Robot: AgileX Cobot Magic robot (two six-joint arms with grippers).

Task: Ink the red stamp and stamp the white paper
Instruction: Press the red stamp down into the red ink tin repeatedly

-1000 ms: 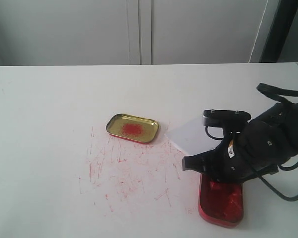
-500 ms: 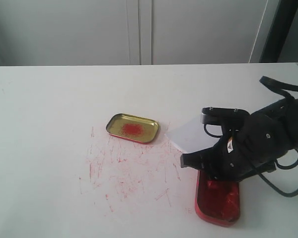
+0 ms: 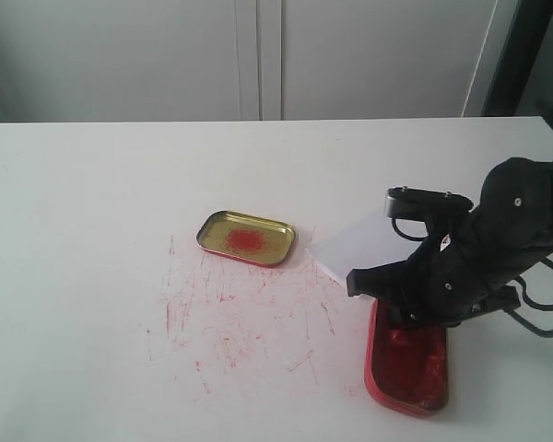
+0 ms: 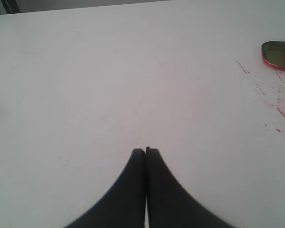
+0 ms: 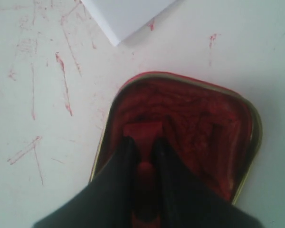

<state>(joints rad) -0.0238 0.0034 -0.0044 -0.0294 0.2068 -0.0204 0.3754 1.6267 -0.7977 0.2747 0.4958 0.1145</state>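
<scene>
At the right side of the table [image 3: 92, 184], right gripper [image 5: 144, 145] is pinching the red stamp [image 5: 143, 129] by its handle, one black finger on each side. The jaws are narrow, with only the handle between them.

Stamp's rectangular base sits inside the red ink tin [image 5: 204, 128], at the end nearer the white paper [image 5: 128, 14] and down on the ink surface as far as the wrist view shows (actual contact can't be confirmed from this angle). Exterior view doesn't help, since the arm body covers the stamp and that end of the tin.

The tin is oblong, open side up, full of glossy red ink, and near the front edge of the exterior view.

White paper lies flat on the table just beyond the tin. One corner points at the tin rim, close but not touching. Its visible face is blank. In the exterior view its right part is hidden behind the arm.

Gold lid [image 3: 246, 238] lies open side up left of the paper, near it but apart, with a red blotch in its middle. Red scratch marks [image 3: 230, 322] are smeared on the tabletop between lid and tin.

Left gripper [image 4: 146, 151] has its fingers pressed together, holds nothing, and sits over bare tabletop well away from the stamp.
</scene>
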